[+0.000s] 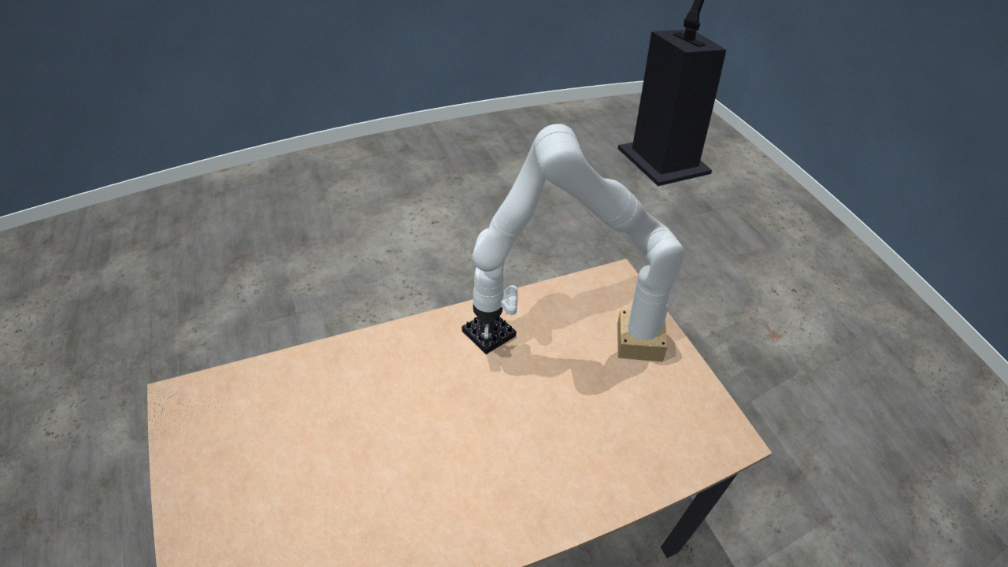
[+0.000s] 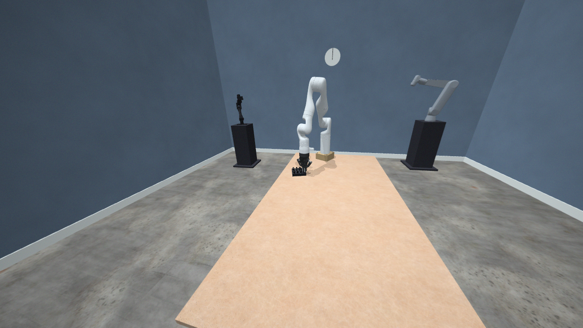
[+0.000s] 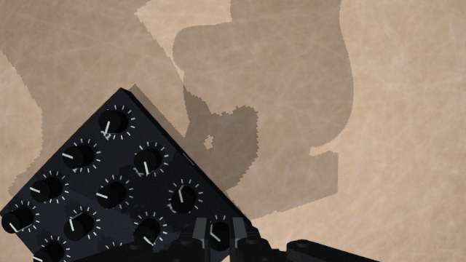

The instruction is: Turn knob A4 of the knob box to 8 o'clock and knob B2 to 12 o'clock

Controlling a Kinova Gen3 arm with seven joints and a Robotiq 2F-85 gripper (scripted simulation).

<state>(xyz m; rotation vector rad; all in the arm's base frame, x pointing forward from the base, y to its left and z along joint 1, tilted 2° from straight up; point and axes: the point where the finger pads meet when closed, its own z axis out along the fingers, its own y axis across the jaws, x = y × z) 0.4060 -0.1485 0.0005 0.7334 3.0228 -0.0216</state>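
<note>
The black knob box (image 1: 498, 339) (image 2: 298, 173) (image 3: 121, 174) stands on the table close to its far long edge. It has several black knobs, each with a white line. In the wrist view it lies turned diagonally, with its rear edge toward the upper right. My gripper (image 1: 484, 326) (image 2: 302, 166) (image 3: 220, 235) points straight down over the box's rear corner. It is shut on knob A4 (image 3: 219, 237), the last knob of the rear row. Knob B2 (image 3: 116, 193) stands free in the second row, its line pointing left in the wrist view.
The arm's tan base block (image 1: 640, 345) (image 2: 324, 156) sits on the table (image 1: 423, 451) to the right of the box. Black pedestals (image 1: 675, 105) (image 2: 245, 144) (image 2: 423, 142) stand on the floor away from the table.
</note>
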